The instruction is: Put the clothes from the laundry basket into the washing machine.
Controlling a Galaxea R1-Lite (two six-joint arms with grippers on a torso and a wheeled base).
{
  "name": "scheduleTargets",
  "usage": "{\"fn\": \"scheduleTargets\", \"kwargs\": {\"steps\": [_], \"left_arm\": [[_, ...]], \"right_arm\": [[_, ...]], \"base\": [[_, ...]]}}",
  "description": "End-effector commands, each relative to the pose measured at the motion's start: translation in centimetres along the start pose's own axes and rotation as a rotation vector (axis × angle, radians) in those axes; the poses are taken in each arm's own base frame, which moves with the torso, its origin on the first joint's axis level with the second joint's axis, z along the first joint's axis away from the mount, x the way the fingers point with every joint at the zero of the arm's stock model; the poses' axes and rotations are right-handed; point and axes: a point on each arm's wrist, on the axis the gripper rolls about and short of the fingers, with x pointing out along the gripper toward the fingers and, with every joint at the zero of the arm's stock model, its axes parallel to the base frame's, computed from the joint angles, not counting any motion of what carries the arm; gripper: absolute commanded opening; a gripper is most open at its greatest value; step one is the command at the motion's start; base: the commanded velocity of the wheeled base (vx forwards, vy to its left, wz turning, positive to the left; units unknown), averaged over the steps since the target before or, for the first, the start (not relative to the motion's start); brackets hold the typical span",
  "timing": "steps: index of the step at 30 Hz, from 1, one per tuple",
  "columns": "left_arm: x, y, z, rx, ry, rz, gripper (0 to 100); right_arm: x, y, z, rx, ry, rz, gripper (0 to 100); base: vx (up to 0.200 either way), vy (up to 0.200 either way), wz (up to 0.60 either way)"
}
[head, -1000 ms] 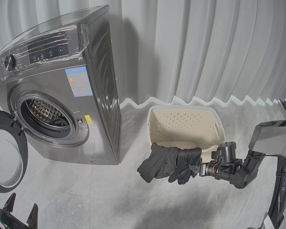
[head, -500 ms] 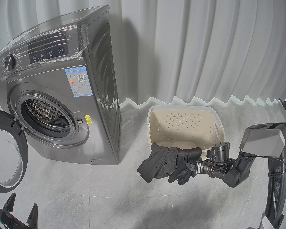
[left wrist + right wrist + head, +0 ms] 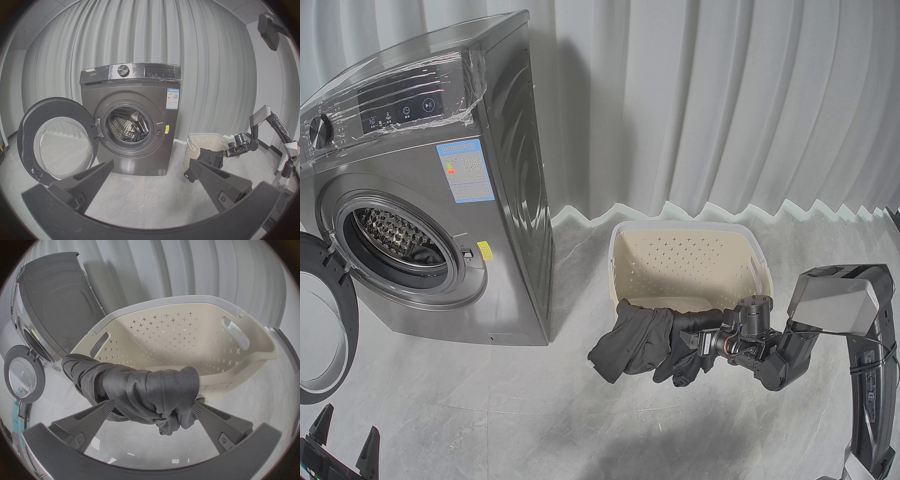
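A dark grey garment (image 3: 640,340) hangs over the front rim of the cream laundry basket (image 3: 687,226), most of it draped outside. My right gripper (image 3: 690,344) is open at the garment's right end, and in the right wrist view the bunched cloth (image 3: 140,390) lies between its spread fingers (image 3: 107,407). The washing machine (image 3: 506,187) stands to the left, its round door (image 3: 319,325) swung wide and a dark item (image 3: 428,255) lying in the drum. My left gripper (image 3: 344,437) is open and raised at the near left, facing the drum opening (image 3: 131,125).
Bare grey floor (image 3: 487,387) lies between the machine and the basket. White curtains (image 3: 706,106) hang behind both. The open door juts out to the machine's left.
My right arm has slid left toward the garment, so its fingers now sit around the cloth's right end. The garment, basket and left gripper have stayed put.
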Motion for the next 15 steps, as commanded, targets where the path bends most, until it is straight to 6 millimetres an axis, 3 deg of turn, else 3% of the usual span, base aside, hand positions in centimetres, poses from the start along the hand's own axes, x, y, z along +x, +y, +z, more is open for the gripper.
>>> {"fn": "scheduleTargets", "kwargs": {"steps": [1, 8, 9, 15], "left_arm": [[0.00, 0.02, -0.49, -0.001, 0.001, 0.002, 100], [0.00, 0.02, -0.49, -0.001, 0.001, 0.002, 100], [0.00, 0.02, -0.49, -0.001, 0.001, 0.000, 100], [0.00, 0.02, -0.49, -0.001, 0.001, 0.002, 100]], "right_arm": [[0.50, 0.02, -0.45, -0.003, 0.008, 0.009, 100], [1.04, 0.09, -0.27, -0.019, -0.042, 0.030, 100], [1.12, 0.03, -0.28, -0.026, -0.050, 0.030, 0], [1.07, 0.10, -0.33, -0.032, -0.066, 0.045, 0]], "base": [[0.000, 0.000, 0.00], [0.000, 0.000, 0.00], [0.000, 0.000, 0.00], [0.000, 0.000, 0.00]]}}
